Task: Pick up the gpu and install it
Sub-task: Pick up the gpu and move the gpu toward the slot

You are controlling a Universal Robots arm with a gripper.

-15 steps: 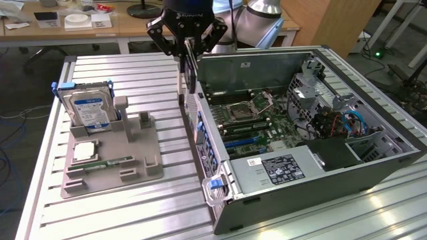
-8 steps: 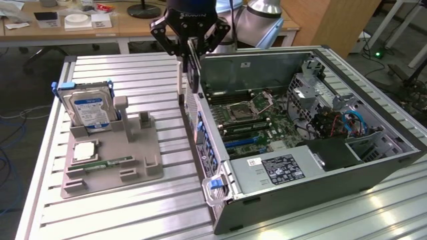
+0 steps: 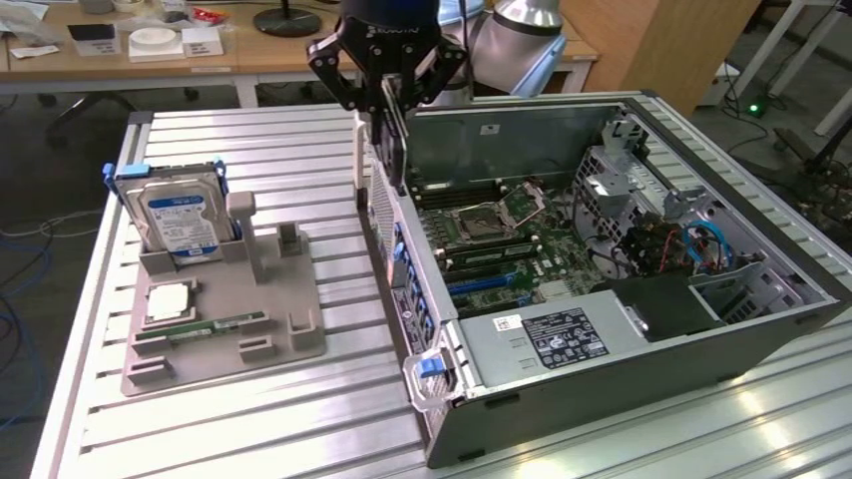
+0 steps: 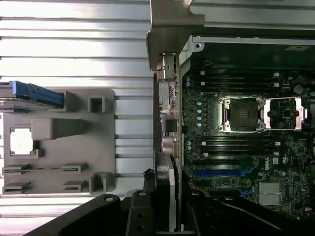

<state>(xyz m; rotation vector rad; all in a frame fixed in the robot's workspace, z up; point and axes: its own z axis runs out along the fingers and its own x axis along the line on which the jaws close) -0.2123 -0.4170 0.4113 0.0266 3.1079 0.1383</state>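
At the upper middle of the exterior view, the graphics card [image 3: 390,158] is pinched on edge between the fingers of the gripper [image 3: 386,105] and is held upright over the rear wall of the open computer case [image 3: 639,339]. Toward the exterior view's left, a grey holder [image 3: 226,319] is set on the slatted table [image 3: 266,429], and a hard drive [image 3: 180,220] is stood in it.

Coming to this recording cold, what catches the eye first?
The open computer case lying on its side at the exterior view's right, motherboard exposed, draws the eye first. Above the case wall that faces the tray, the end effector holds the gpu, a thin dark card hanging edge-down. On the exterior view's left, a hard drive with a blue-white label stands upright in a grey fixture tray.
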